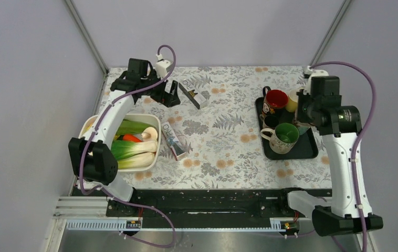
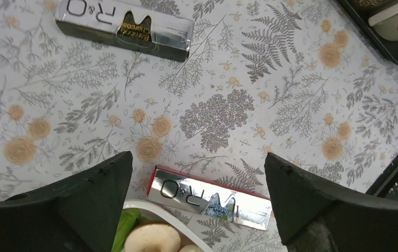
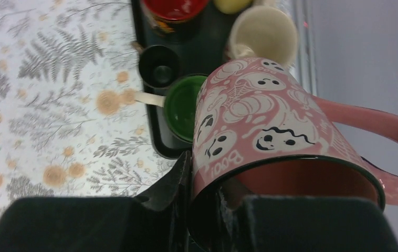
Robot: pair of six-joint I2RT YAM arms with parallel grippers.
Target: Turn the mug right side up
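- Right pincer [image 3: 201, 185]: narrow, nipped on the rim wall of the pink ghost mug [image 3: 260, 126], one finger inside the mouth and one outside.
- Pink ghost mug: carried clear above the black tray [image 3: 155, 135] at 3 o'clock of the floral tabletop [image 1: 223, 147]. Mouth toward the wrist camera, base pointing away and down, handle out at 3 o'clock in the wrist view. Hidden under the wrist from above.
- Left pincer [image 2: 198, 157]: wide and holding nothing, at 11 o'clock of the tabletop, well apart from the mugs. Unlikely to play a part in any trouble.
- Judged risk, slip: a thin pinch on one side of a glossy wall, with the weight hanging off-centre toward the handle. Could swing or slide out during lowering.
- Judged risk, knock: green mug [image 3: 181, 107] just beside the held one at 10 o'clock, small black cup [image 3: 158, 66] and cream mug [image 3: 262, 31] beyond at 11 and 12 o'clock. Little bare tray between them, so a tilted base could clip a rim or land on one.
- Judged risk, tip: if released before the base sits flat, likely to rock over onto its side or off the tray edge at 3 o'clock.
- Judged risk, snag: may drag the wall with the inner finger on withdrawal unless opened fully first.
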